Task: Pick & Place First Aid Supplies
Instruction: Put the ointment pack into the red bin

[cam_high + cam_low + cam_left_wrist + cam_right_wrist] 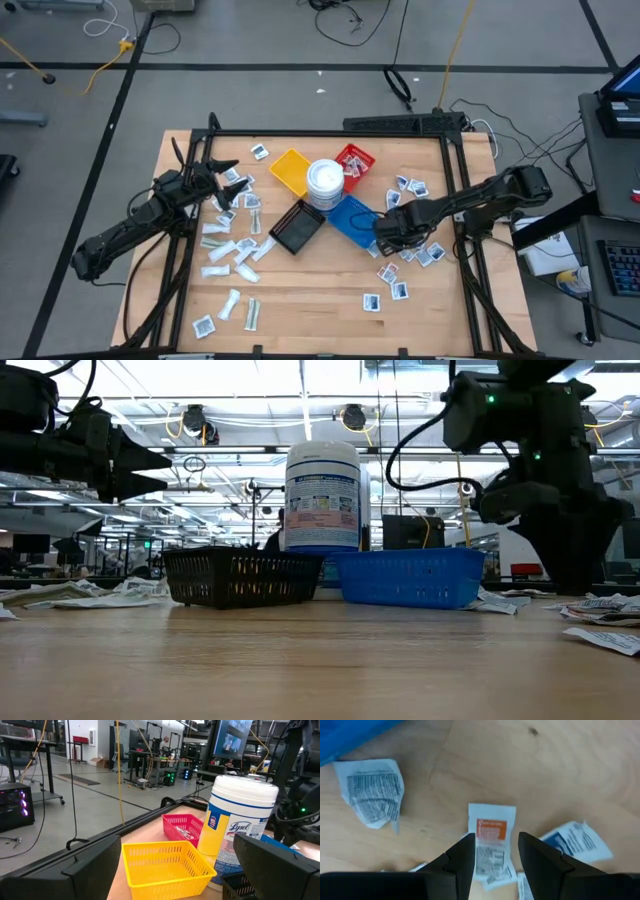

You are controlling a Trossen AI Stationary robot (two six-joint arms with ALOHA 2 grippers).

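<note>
The right gripper (492, 852), fingers parted and holding nothing, hangs directly above a small flat white packet with orange label (491, 837), whose long axis runs between the fingers.

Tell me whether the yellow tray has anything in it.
Empty. In the left wrist view the yellow tray shows only its bare mesh floor and walls; the overhead view shows nothing white inside it either.

High cam straight down on table (300, 300); low cam level at tabletop; right wrist cam close in, left wrist cam out across the room. High, low, left wrist share tub (325, 182).
</note>
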